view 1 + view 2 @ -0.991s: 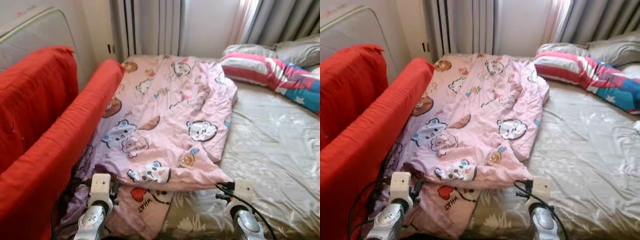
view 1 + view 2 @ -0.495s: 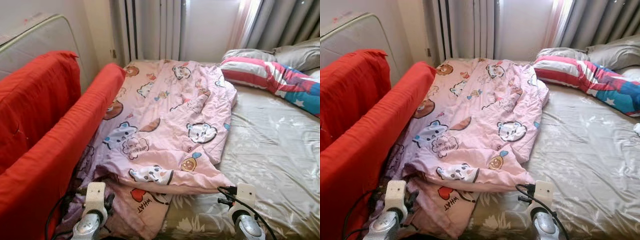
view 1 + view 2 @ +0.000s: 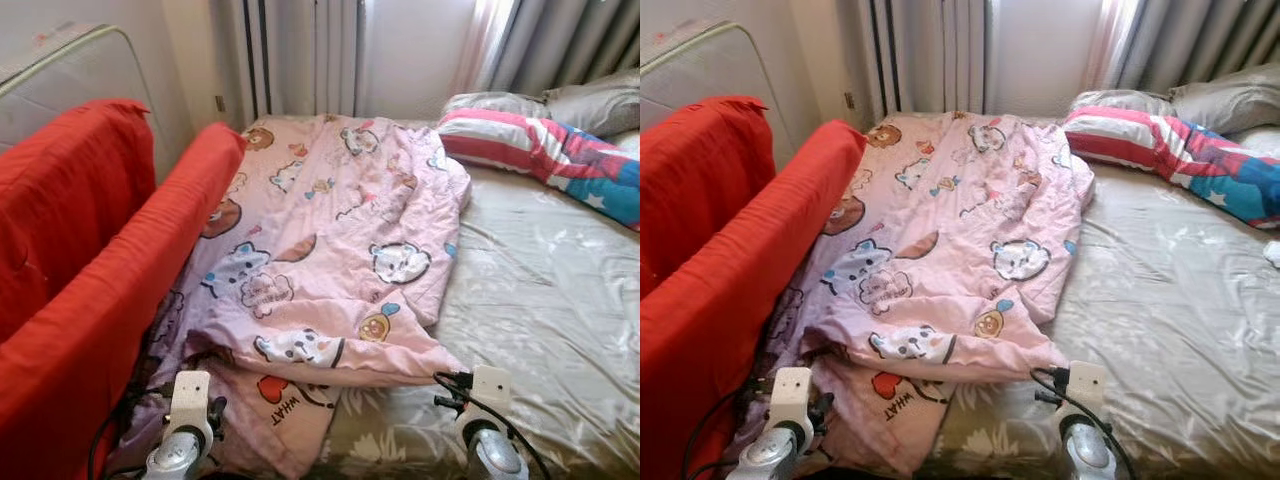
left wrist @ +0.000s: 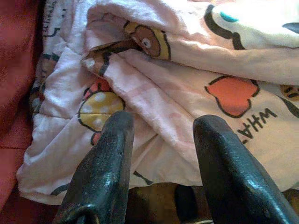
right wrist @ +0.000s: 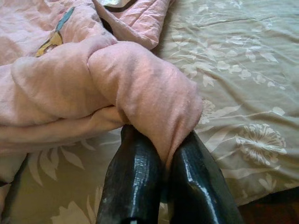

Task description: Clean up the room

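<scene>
- Head view: pink cartoon quilt [image 3: 330, 250] lies rumpled on the olive bedsheet [image 3: 540, 300], just ahead of both wrists, with a red cover [image 3: 90, 290] off to the left.
- Left wrist: left gripper [image 4: 161, 144] is spread, quilt folds lying right at its tips.
- Right wrist: right gripper [image 5: 161, 161] pinches the quilt's folded corner; patterned sheet beneath.

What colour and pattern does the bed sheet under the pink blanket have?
The bed sheet is olive-beige with pale flower and leaf prints, clearest in the right wrist view.
</scene>
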{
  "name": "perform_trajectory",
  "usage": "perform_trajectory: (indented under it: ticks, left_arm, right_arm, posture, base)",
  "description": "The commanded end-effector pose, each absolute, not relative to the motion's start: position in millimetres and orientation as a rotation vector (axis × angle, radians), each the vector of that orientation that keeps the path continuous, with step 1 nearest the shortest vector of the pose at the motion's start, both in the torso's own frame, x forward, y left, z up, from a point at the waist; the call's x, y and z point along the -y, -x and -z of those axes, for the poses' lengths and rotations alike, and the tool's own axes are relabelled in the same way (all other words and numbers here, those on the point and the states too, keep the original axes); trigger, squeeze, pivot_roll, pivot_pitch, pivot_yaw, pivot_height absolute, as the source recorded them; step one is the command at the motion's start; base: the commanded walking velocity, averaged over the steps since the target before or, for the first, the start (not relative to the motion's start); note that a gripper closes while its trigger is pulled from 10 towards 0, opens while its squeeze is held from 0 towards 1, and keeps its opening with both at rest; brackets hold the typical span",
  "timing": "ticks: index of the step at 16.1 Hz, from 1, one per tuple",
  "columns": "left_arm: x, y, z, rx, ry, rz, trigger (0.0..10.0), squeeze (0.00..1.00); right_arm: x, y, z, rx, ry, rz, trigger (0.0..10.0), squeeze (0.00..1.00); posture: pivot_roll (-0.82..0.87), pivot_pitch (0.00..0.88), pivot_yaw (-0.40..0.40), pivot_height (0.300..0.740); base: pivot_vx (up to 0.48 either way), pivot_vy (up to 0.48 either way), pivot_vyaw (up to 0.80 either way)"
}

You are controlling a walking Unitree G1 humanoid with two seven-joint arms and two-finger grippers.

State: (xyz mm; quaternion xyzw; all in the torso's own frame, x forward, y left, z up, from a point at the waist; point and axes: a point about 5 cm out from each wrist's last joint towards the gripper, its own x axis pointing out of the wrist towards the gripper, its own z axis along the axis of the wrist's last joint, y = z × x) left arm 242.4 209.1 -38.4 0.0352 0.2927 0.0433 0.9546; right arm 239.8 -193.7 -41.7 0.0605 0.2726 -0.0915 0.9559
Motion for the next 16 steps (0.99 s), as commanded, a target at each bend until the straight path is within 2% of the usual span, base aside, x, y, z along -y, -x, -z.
perform_trajectory:
  ticks: [1,16]
  left_arm:
    - [-205.7,-240.1,41.4,-0.616,-0.074,-0.077,10.0,0.00]
    - [-205.3,-238.8,42.5,-0.621,-0.076,-0.070,10.0,0.00]
  right_arm:
    - [199.8,-238.0,41.5,-0.547,-0.117,0.211,10.0,0.00]
    - [205.8,-239.7,38.4,-0.521,-0.122,0.244,10.0,0.00]
  posture:
    - [0.07,0.070,-0.011,0.740]
    - [0.06,0.084,-0.005,0.740]
  base:
    - [0.000,-0.480,0.00]
    - [0.000,0.000,0.00]
